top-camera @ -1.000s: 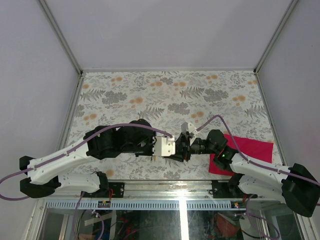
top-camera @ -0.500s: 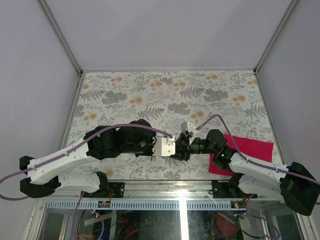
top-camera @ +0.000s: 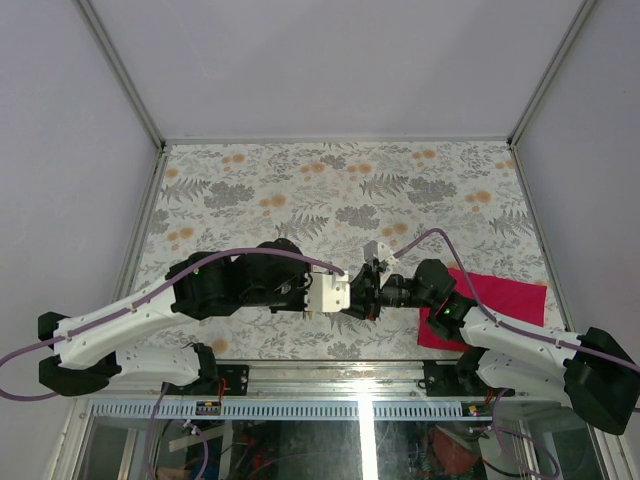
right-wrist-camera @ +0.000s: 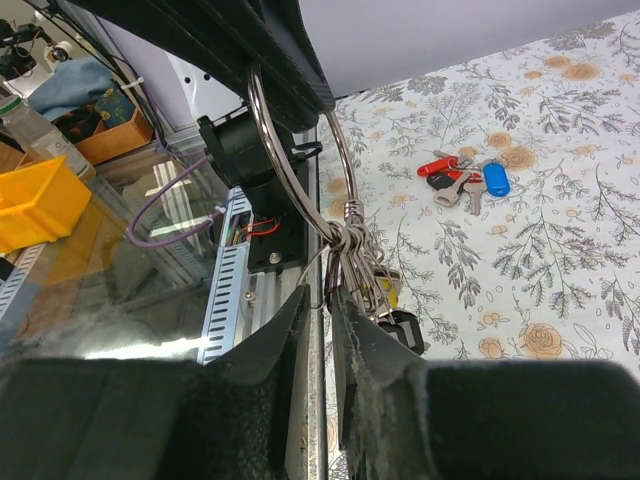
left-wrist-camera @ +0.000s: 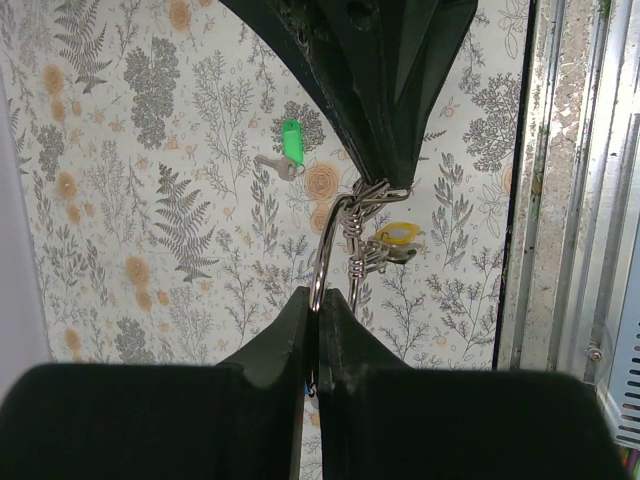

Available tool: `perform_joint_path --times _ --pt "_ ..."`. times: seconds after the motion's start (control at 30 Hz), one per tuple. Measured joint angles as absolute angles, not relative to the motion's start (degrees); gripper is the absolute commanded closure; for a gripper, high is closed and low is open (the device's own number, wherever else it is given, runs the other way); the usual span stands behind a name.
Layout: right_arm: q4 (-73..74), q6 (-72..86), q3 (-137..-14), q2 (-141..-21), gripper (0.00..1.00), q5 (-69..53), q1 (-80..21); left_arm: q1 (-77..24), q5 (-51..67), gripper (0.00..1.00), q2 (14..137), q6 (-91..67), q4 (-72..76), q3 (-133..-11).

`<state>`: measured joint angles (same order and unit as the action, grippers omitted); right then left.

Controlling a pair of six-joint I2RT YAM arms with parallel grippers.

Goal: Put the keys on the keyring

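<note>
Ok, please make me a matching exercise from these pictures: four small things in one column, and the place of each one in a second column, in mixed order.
Things:
1. green key
2. blue key
3. yellow tag
4. keyring

Places:
A. hanging from the ring
B. on the table, beside the red key
C. held by the left gripper and the right gripper
D. alone on the table

Pairs: 1-D, 2-B, 3-A, 4-C

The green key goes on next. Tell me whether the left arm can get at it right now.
Probably not yet. The green key lies uncovered on the table, but the left gripper is shut on the keyring, so it has no free jaws unless it lets go.
</note>
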<state>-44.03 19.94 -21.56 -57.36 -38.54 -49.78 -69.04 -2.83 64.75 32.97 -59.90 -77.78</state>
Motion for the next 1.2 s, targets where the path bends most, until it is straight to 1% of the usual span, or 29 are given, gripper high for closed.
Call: perform_joint_path --times 0.27,0.37,0.5,0.6,0.73,0.8,0.87,1.03,1.2 --pt "-46.04 20.97 -21.56 -59.07 0.73 -38.68 -49.78 -69.01 -3.09 1.0 64.55 32.97 -60.01 -77.76" --pt "-47.57 21.67 -21.56 -60.18 0.73 -38.76 -49.78 -69.01 -3.44 1.0 64.55 33.01 -60.12 -77.76" --pt "-48.97 22.52 -21.56 -61.04 0.81 -39.13 -49.78 -69.01 -3.7 1.0 64.55 33.04 -60.14 -77.76" --pt "-49.28 23.0 -21.56 -61.08 0.89 -39.13 -49.78 -69.01 -3.79 1.0 64.51 33.06 -60.01 -77.65" --pt "-49.12 23.29 -21.56 -61.01 0.95 -38.98 -49.78 -69.04 -3.79 1.0 64.38 33.06 -60.01 -77.49" --pt "-48.71 23.42 -21.56 -60.97 0.97 -38.54 -49.78 -69.04 -3.79 1.0 64.23 33.08 -60.05 -77.28" --pt "-48.45 23.44 -21.56 -60.71 0.96 -38.33 -49.78 -69.04 -3.79 1.0 64.2 33.08 -60.03 -77.19" --pt "-47.59 23.46 -21.34 -59.33 0.87 -37.15 -49.78 -69.04 -3.86 1.0 64.01 33.06 -59.51 -77.1" --pt "-47.44 23.62 -21.32 -59.0 0.83 -37.12 -49.78 -69.04 -3.9 1.0 63.99 33.08 -59.2 -77.1"
